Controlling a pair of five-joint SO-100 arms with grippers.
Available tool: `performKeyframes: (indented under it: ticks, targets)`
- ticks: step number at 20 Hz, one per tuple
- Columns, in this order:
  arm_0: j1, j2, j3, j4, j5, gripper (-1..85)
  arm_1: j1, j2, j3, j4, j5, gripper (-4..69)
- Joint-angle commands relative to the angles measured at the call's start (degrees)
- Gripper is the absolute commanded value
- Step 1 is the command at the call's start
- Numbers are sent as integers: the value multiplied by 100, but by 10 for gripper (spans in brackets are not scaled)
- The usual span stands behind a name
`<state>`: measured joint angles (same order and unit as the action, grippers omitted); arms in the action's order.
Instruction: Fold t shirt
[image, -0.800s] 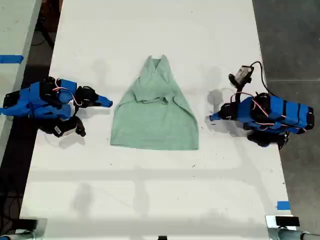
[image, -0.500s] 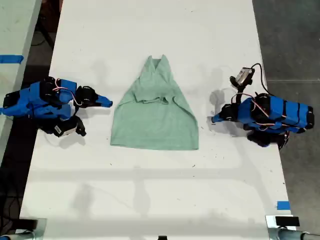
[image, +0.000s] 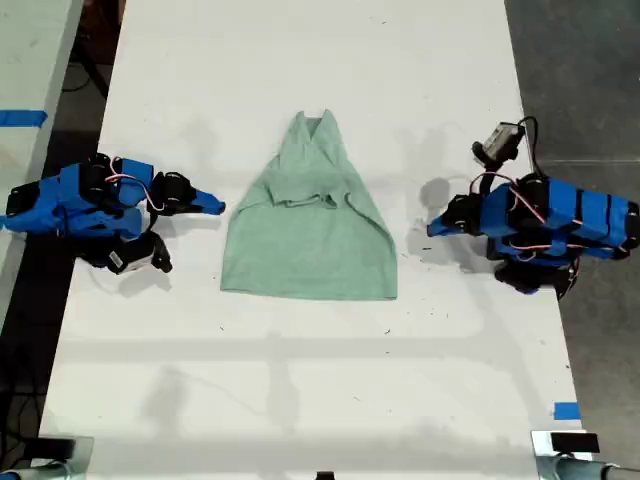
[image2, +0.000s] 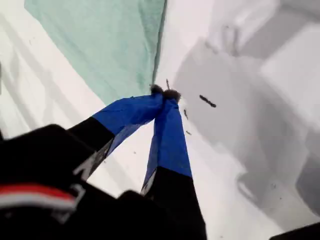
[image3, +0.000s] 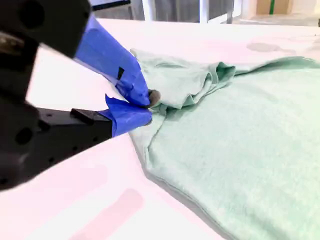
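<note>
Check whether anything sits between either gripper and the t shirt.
Nothing visible does. In the exterior view only bare white table separates the t shirt from my first gripper at the exterior view's right. My second gripper, at that view's left, has its tips at the shirt's edge.

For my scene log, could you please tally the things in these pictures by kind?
t shirt: 1
blue arms: 2
blue tape pieces: 2
Total: 5
</note>
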<state>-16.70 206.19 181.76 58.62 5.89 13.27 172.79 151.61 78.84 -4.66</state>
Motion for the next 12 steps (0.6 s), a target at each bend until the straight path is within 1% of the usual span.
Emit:
performKeyframes:
  ticks: [1, 2, 3, 4, 7, 9, 12]
  targets:
    - [-88, 44, 62, 26, -88, 0, -439, -2733, -1881, -334, 299, -7]
    - [-79, 44, 62, 35, -88, 0, -571, -3516, -2355, -352, 404, 10]
    - [-70, 44, 62, 35, -88, 0, -694, -4236, -2760, -369, 483, 117]
    - [-62, 44, 62, 35, -88, 0, -773, -4904, -3120, -369, 571, 155]
    - [-62, 44, 62, 35, -88, 0, -888, -6293, -3779, -659, 536, 164]
    - [-53, 44, 62, 35, -88, 0, -835, -6776, -3823, -984, 413, 164]
    - [-53, 44, 62, 35, -88, 0, -773, -7189, -3674, -1230, 360, 152]
